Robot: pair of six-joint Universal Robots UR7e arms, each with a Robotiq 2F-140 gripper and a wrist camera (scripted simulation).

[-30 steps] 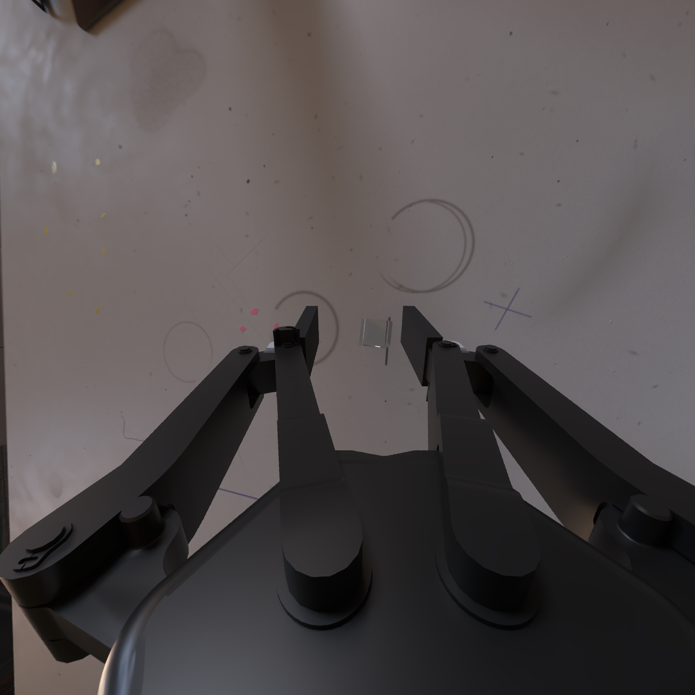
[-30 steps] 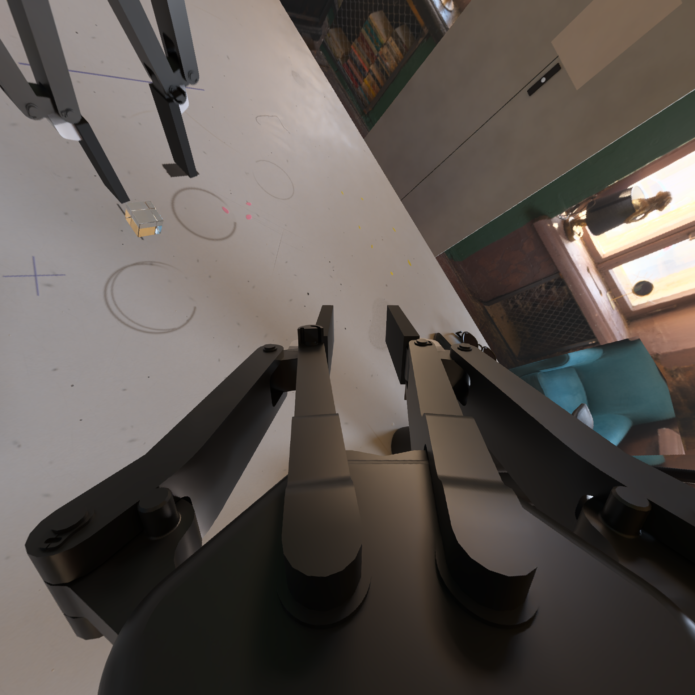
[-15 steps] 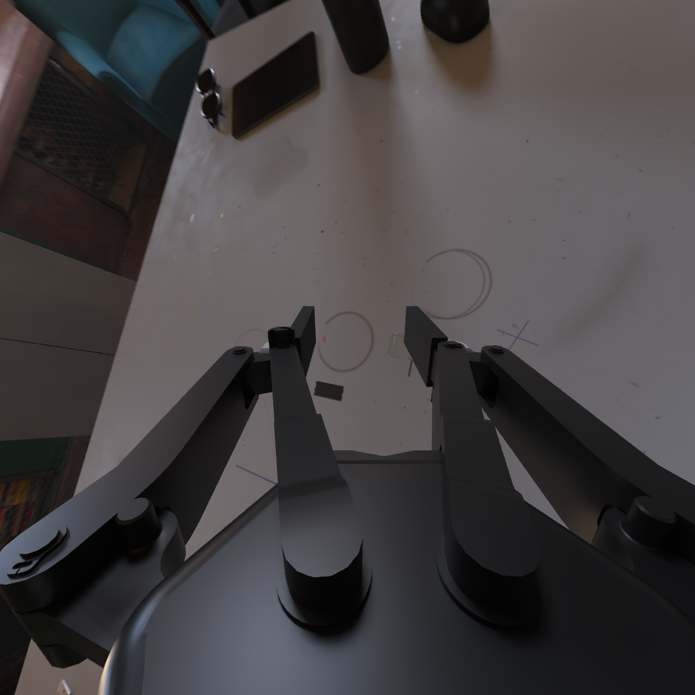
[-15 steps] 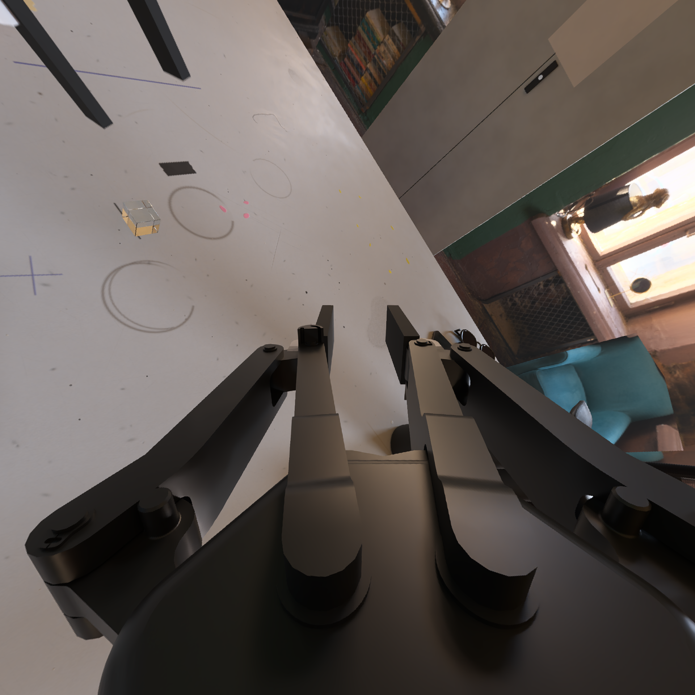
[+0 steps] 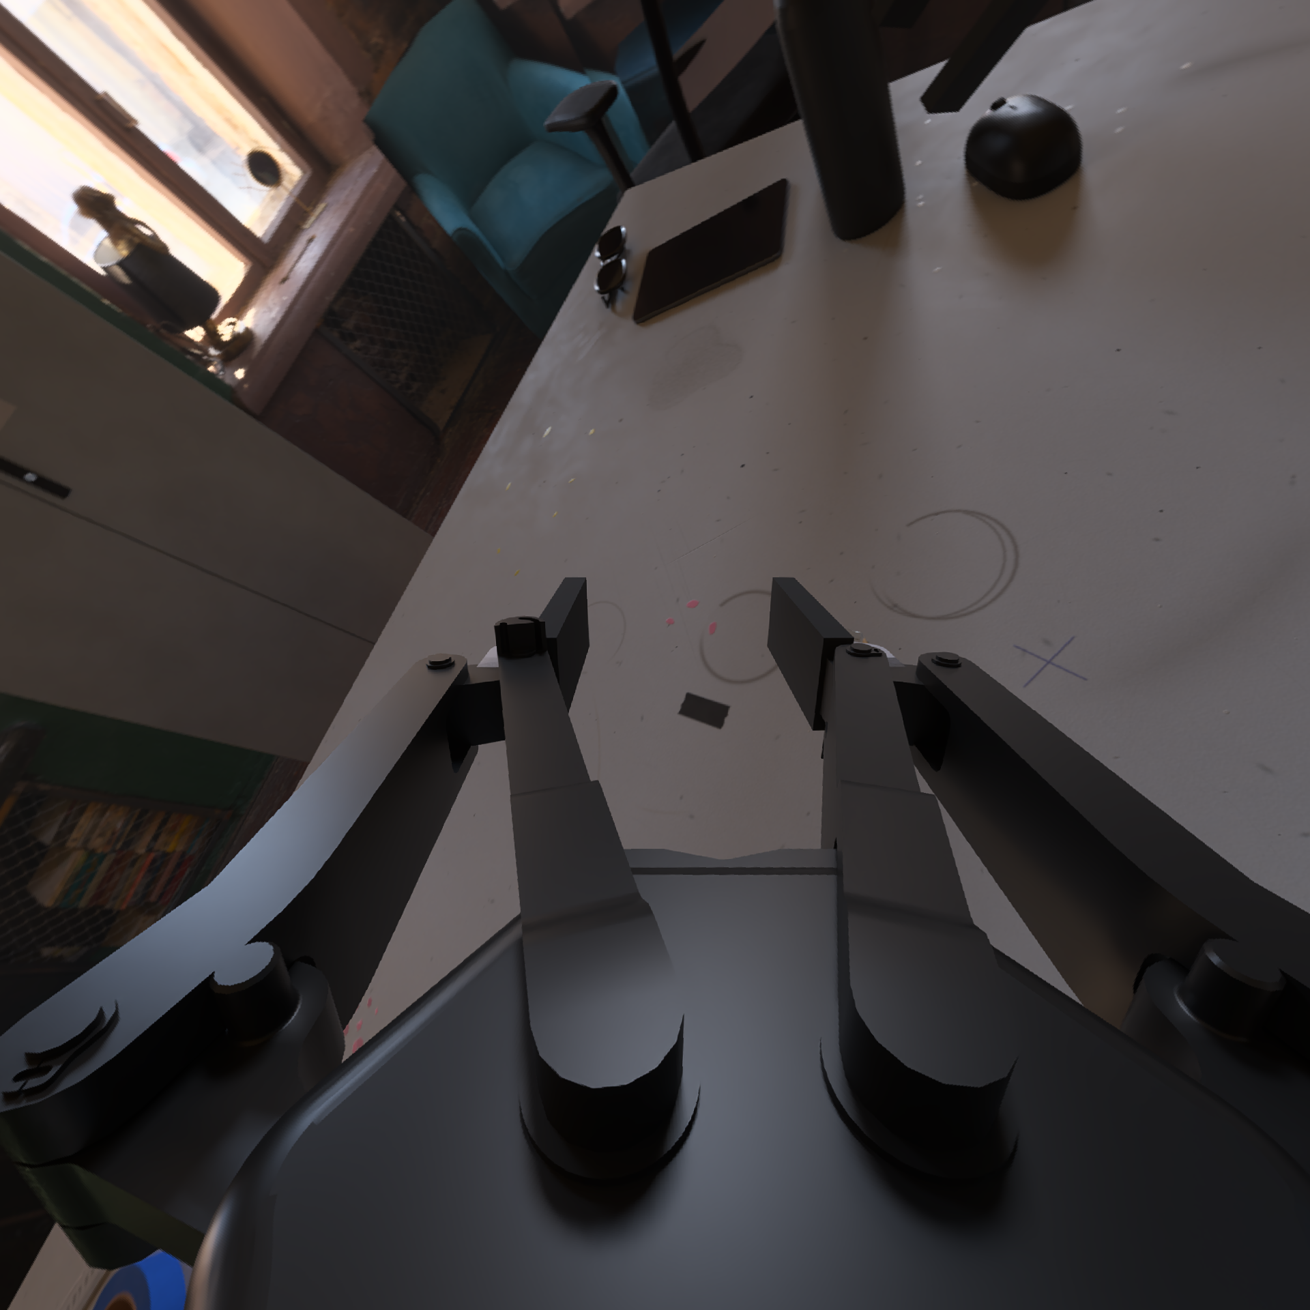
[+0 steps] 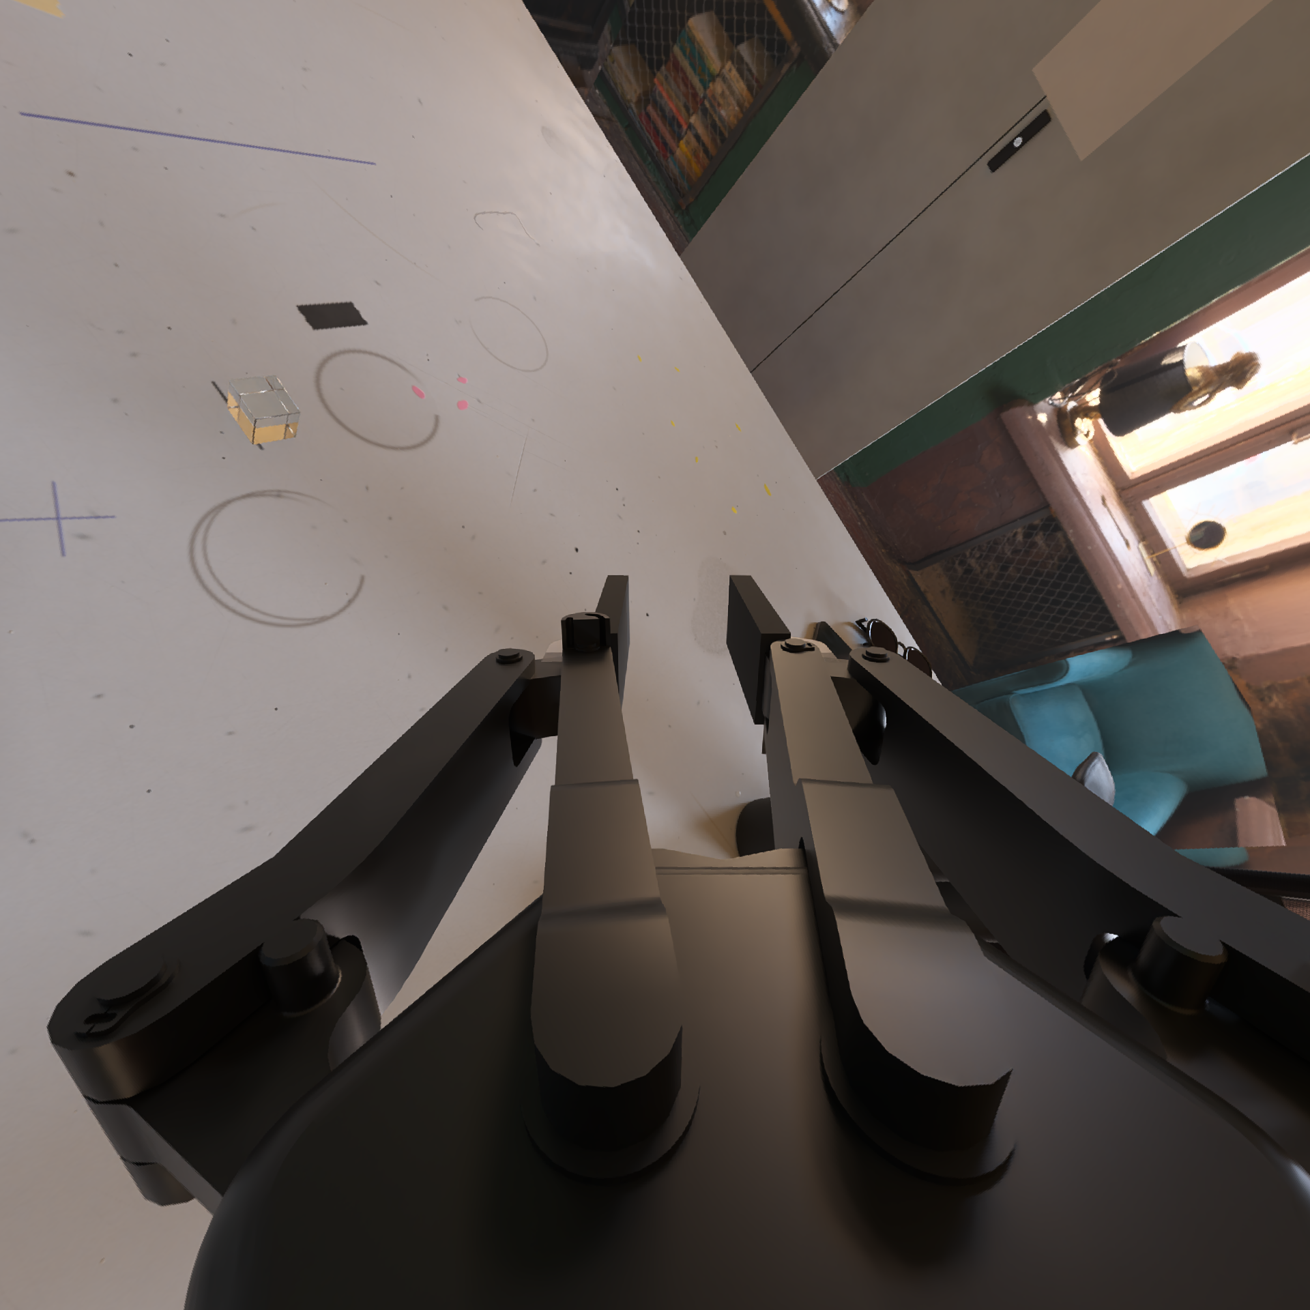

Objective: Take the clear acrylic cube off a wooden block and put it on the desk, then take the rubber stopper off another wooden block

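Cube (image 6: 263,409) sits on desk (image 6: 177,709), free of both arms. Left gripper (image 5: 677,624) spread, empty. Right gripper (image 6: 677,617) spread, empty.

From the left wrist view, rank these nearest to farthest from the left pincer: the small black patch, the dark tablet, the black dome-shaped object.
1. Small black patch: on the desk just beyond the left pincer.
2. Dark tablet: far ahead, towards the desk's left edge.
3. Black dome-shaped object: farthest, upper right.
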